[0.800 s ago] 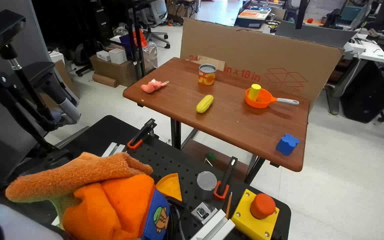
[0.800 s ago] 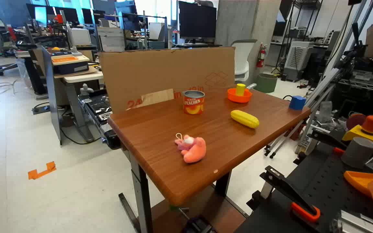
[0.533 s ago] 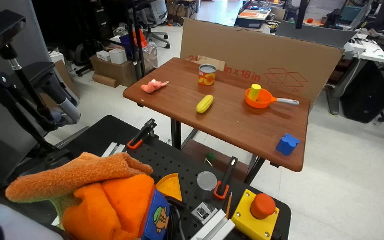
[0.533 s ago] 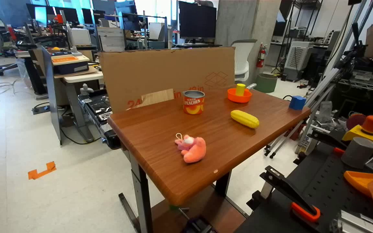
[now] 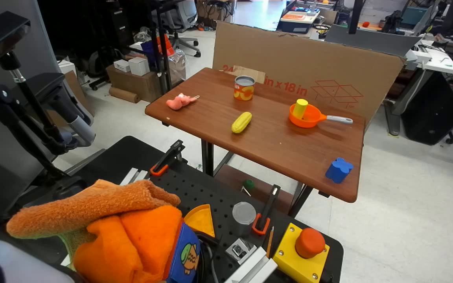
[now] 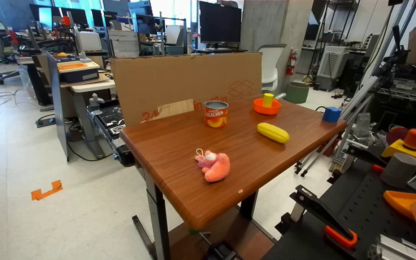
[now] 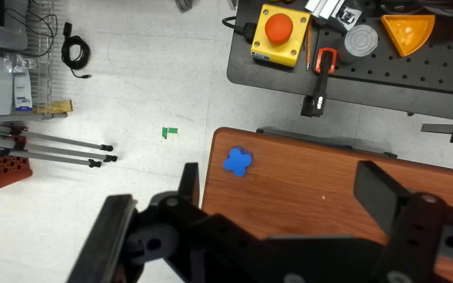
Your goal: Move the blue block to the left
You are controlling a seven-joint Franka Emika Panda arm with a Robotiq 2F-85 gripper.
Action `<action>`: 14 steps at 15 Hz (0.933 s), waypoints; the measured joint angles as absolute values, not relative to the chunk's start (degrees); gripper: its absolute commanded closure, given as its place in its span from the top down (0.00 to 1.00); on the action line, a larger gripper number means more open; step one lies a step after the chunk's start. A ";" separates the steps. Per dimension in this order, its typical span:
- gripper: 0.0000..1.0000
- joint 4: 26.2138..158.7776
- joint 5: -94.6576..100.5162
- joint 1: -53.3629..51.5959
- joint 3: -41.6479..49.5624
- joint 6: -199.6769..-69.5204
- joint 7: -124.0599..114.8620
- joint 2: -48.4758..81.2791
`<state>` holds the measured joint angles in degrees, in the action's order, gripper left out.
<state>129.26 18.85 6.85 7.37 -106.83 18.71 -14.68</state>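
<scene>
table (image 5: 273, 135): cardboard sheet (image 5: 309, 63) along far edge. on top, orange pan (image 5: 304, 124), peaches can (image 5: 243, 92). pincer (image 7: 279, 179): jaws spread wide. yellow toy (image 6: 273, 133), pink plush (image 6: 218, 170) well apart on table. blue block (image 7: 237, 162) near table corner, clear of pincer.

Tabletop (image 5: 285, 147), in an exterior view: pink plush toy (image 5: 178, 103) lies at left; peach can (image 5: 244, 89) stands toward far edge, cardboard sheet (image 5: 305, 59) beyond; yellow ridged toy (image 5: 242, 122) lies nearer; right, orange pan (image 5: 308, 121) holds yellow cylinder (image 5: 300, 108).
</scene>
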 measured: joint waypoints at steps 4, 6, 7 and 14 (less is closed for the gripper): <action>1.00 129.20 18.49 6.56 7.28 -107.01 17.94 -13.89; 1.00 129.14 18.00 5.92 7.06 -108.59 16.93 -11.87; 1.00 129.18 17.49 5.55 7.01 -109.99 16.74 -10.63; 1.00 127.82 15.62 4.72 6.35 -118.59 9.82 0.11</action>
